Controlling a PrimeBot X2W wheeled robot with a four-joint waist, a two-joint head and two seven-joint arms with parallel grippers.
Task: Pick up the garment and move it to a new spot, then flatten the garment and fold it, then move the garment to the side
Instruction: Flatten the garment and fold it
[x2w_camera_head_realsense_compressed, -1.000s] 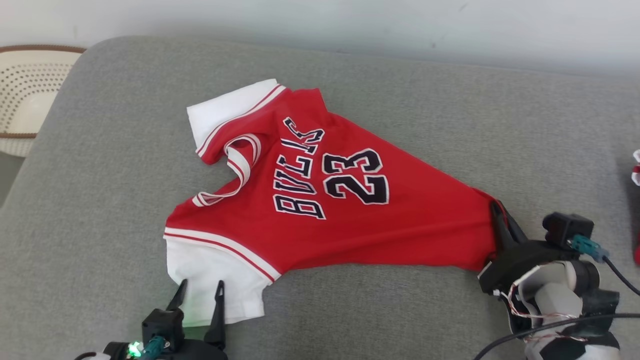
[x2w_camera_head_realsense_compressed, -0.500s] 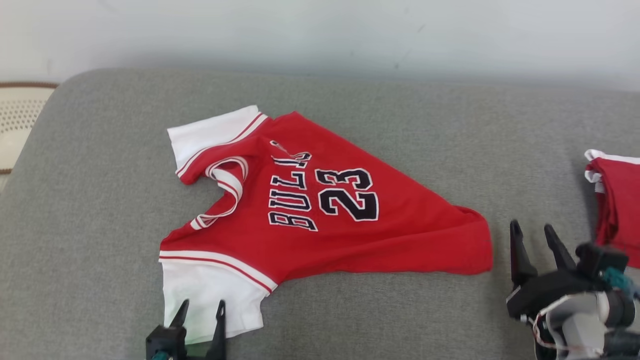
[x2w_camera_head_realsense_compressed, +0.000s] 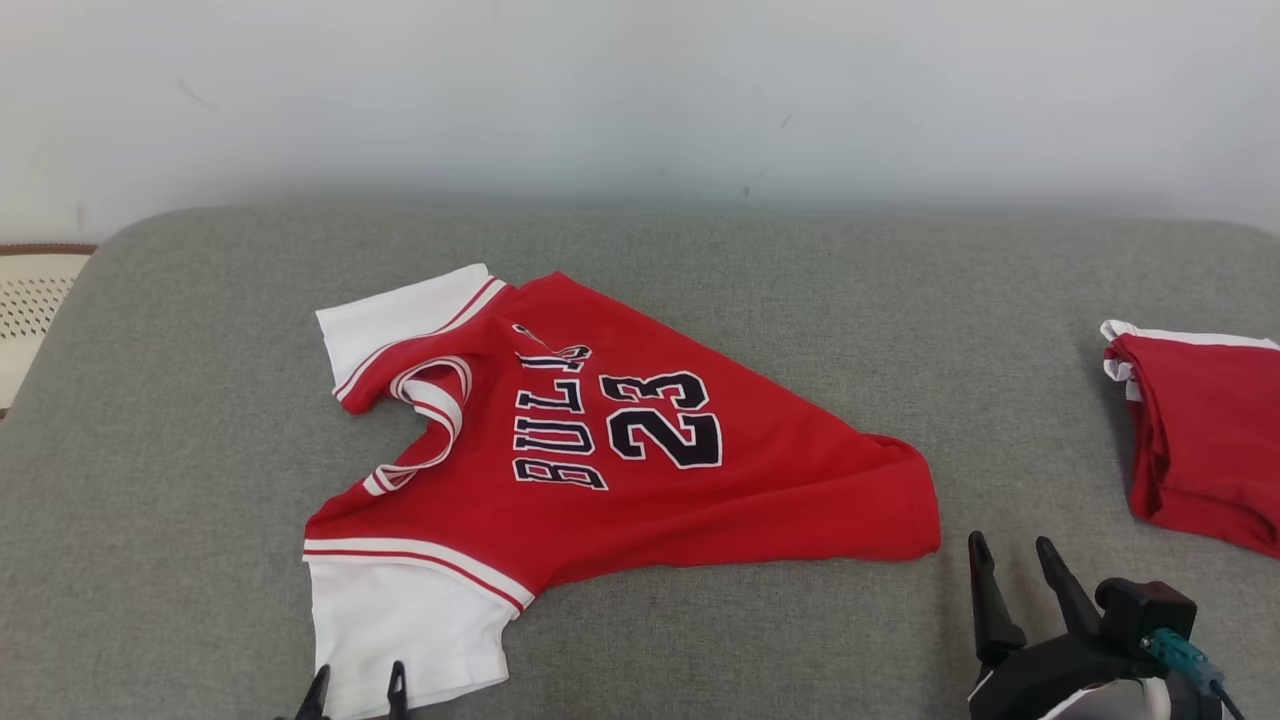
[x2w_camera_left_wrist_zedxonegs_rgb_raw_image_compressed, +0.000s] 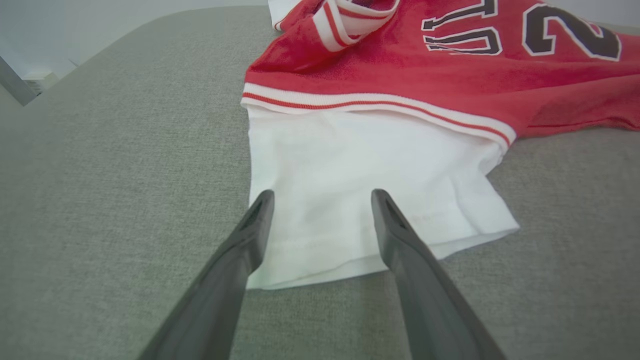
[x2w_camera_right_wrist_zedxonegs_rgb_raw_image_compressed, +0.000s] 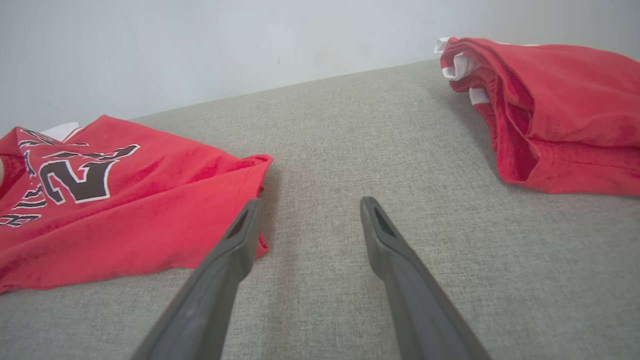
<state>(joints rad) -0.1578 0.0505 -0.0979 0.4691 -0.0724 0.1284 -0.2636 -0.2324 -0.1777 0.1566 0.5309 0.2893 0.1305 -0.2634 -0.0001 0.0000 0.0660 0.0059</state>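
Left gripper (x2w_camera_head_realsense_compressed: 358, 688): fingers apart, empty, tips over the white sleeve of the garment (x2w_camera_head_realsense_compressed: 640, 470). Right gripper (x2w_camera_head_realsense_compressed: 1010, 548): fingers apart, empty, just beside the red hem. Garment: lying rumpled mid grey cushion (x2w_camera_head_realsense_compressed: 800, 290). Folded red garment (x2w_camera_head_realsense_compressed: 1205, 450): right edge. Pale wall (x2w_camera_head_realsense_compressed: 640, 100) behind.

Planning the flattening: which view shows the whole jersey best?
Head view: the jersey lies whole on the cushion, all but the end of the near sleeve in frame. Left wrist view shows the near sleeve and collar close up; right wrist view shows the hem corner and part of the number.
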